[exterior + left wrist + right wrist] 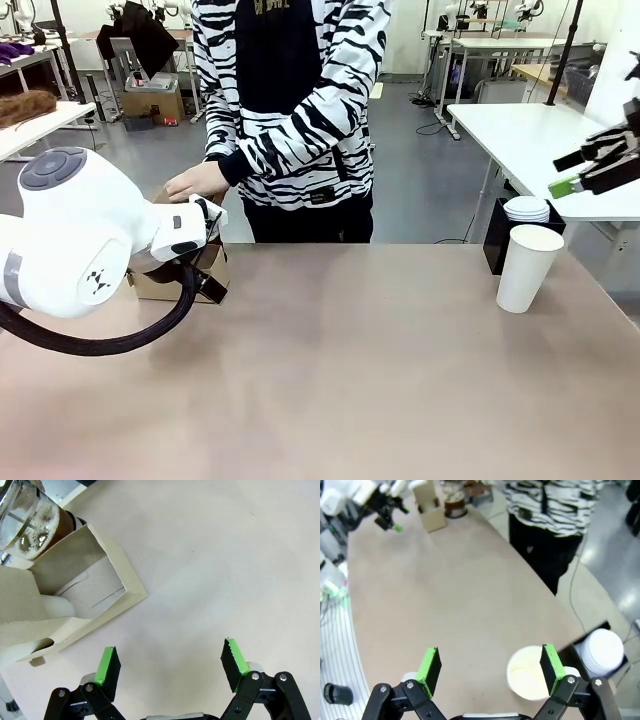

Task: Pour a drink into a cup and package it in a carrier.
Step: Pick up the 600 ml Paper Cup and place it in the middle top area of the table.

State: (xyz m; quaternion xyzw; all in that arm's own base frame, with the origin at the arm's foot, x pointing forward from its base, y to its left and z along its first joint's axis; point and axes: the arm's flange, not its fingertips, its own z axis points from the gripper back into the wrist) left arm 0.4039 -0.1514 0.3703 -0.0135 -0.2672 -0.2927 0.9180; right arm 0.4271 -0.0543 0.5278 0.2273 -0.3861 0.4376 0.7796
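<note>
At my far left, my left gripper (170,652) hangs with jaws spread wide and nothing between them, above bare table (225,555) just beside the carrier (75,600). The near pocket shows plain cardboard. Something pale sits under the handle, and I cannot tell what it is. Right behind the carrier stands the jug (25,520), with the drink (52,522) brown and frothy inside it. In the front view a person's hand (200,182) is over the carrier's top.

The middle of the table lies between the two ends of the job. At the right stands the cup (527,268), upright, with no lid. From my right wrist its inside looks pale and dry. Lids (526,209) are stacked on a black box (497,240) just behind it. My right gripper (490,652) is also wide open and holds nothing, raised above the cup with one pad over its rim.

As I judge it, nothing is done yet. The pouring, perhaps the lidding, and setting the cup into the carrier all remain, and cup and jug are well apart.
</note>
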